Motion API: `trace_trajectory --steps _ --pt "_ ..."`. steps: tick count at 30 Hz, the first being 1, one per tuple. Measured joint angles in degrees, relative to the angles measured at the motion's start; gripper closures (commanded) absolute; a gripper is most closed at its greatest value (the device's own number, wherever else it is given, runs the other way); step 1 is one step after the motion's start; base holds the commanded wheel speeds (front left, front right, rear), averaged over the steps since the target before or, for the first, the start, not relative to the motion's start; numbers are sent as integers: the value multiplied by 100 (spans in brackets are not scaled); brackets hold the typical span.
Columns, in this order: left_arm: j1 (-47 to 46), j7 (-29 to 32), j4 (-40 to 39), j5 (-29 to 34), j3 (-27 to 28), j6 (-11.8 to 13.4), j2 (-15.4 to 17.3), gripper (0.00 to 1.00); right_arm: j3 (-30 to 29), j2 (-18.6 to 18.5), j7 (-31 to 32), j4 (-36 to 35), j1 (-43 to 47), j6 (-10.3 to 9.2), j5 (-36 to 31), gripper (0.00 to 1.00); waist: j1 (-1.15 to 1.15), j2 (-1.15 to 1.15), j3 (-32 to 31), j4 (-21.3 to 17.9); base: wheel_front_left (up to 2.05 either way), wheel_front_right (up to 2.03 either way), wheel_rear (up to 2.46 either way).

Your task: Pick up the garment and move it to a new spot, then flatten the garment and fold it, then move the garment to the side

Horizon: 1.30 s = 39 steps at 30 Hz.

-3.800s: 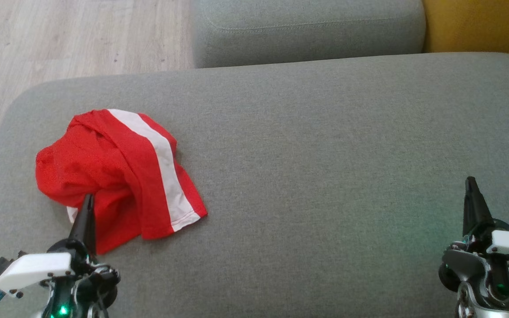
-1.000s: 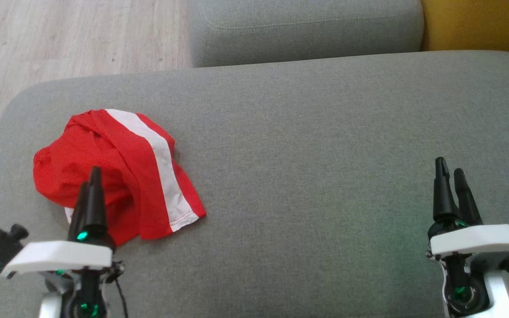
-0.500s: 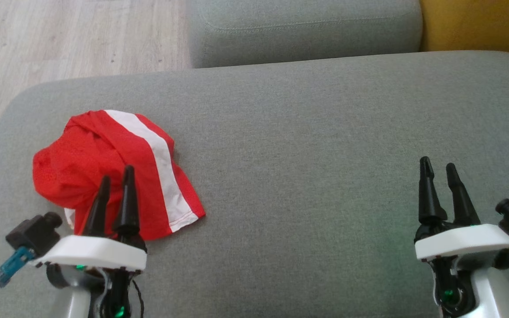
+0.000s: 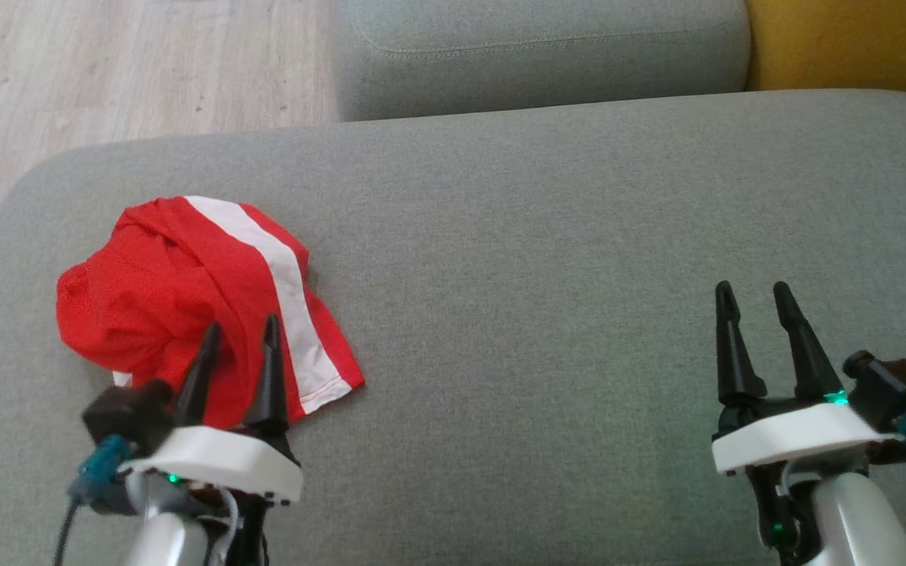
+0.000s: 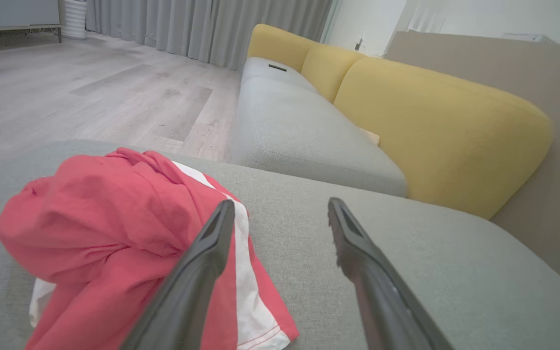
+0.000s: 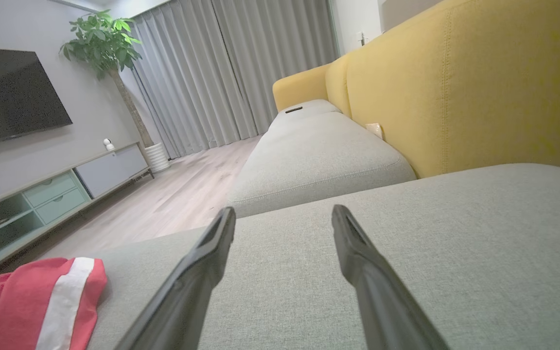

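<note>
Left hand (image 4: 241,324), open and empty, hovers by the crumpled red, white-striped cloth garment (image 4: 154,275) on a grey sofa cushion (image 4: 539,275), where a deep bite looks wisest; right hand (image 4: 752,288) likewise open.

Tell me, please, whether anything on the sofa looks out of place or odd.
Only the red garment: it lies bunched in a heap near the left end of the grey cushion, its white stripe curving over the folds, rather than spread flat. Nothing looks torn or spilled.
</note>
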Motion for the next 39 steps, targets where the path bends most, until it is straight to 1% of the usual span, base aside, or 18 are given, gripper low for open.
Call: trace_trajectory --steps 7,11,15,19,24,26,29,31,34,36,39 --pt "-20 -125 11 487 -468 475 270 0 127 -1 -98 -19 0 1 -577 0 0 0 2 -31 0 0 0" --pt "-122 -201 -2 724 -727 699 416 0 154 -2 -192 -56 0 1 -875 0 0 0 1 -50 0 0 0" --pt "-188 -258 -143 1006 -951 987 495 0 182 -4 -255 -125 -1 1 -1161 0 0 0 -1 -65 0 0 0" --pt "-247 -310 -179 1211 -1183 1109 613 0 253 -5 -320 -161 -1 0 -1484 0 0 0 -11 -66 0 0 0" --pt "-246 -387 -193 1317 -1395 1111 633 0 344 -8 -383 -172 -1 0 -1583 0 0 0 -22 -64 0 0 0" --pt "-241 -412 -200 1269 -1391 1028 606 0 409 -8 -424 -175 0 1 -1384 0 0 0 -27 -60 0 0 0" --pt "-205 -475 -208 1054 -1162 786 442 0 476 -10 -449 -165 2 1 -1126 0 0 0 -38 -50 0 0 0" --pt "-144 -512 -214 877 -838 509 229 0 483 -10 -499 -147 3 1 -927 0 0 0 -43 -45 0 0 0" --pt "52 -578 -156 802 -348 -10 -57 0 501 -13 -549 -33 10 1 -615 0 0 0 -54 -46 0 0 0" --pt "179 -604 -51 810 -48 -364 -233 0 534 -14 -581 71 23 0 -506 0 0 0 -66 -45 0 0 0" --pt "278 -654 92 985 276 -802 -390 0 606 -15 -637 205 27 1 -342 0 0 0 -83 -50 0 0 0"
